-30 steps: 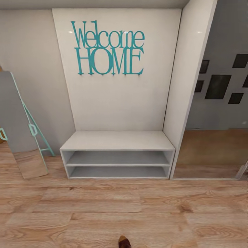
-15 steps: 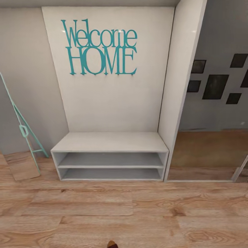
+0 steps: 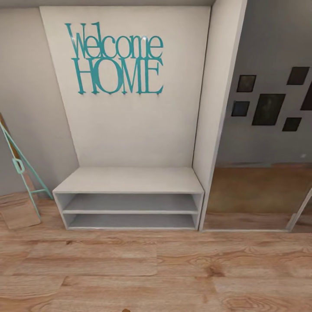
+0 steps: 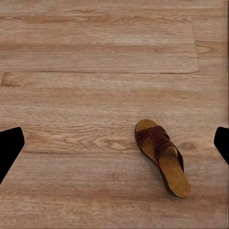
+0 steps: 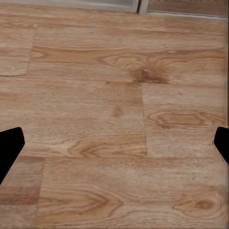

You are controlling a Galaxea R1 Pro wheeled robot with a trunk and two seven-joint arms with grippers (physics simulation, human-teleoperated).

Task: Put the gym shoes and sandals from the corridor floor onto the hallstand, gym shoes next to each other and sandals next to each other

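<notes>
One dark-brown sandal (image 4: 162, 157) with a tan footbed lies flat on the wood-plank corridor floor (image 4: 95, 57). It lies below my left gripper (image 4: 114, 147), toward one fingertip (image 4: 222, 143). That gripper hangs open above the floor with nothing between its fingers. My right gripper (image 5: 114, 145) is open too, over bare planks (image 5: 119, 109). A tiny dark speck at the head view's bottom edge may be the sandal's tip (image 3: 125, 310). The second sandal and both gym shoes are out of view.
Straight ahead stands a white two-shelf rack (image 3: 130, 180) under teal "Welcome HOME" lettering (image 3: 115, 58), which is the hallstand. A mint-framed leaning stand (image 3: 19, 167) is at the left. A white wall panel (image 3: 216, 108) borders a glass-fronted recess (image 3: 260, 190) at the right.
The whole head picture has slid left, so the camera has turned rightward. The sandal's tip at the bottom edge has almost left the frame. Nothing was taken hold of.
</notes>
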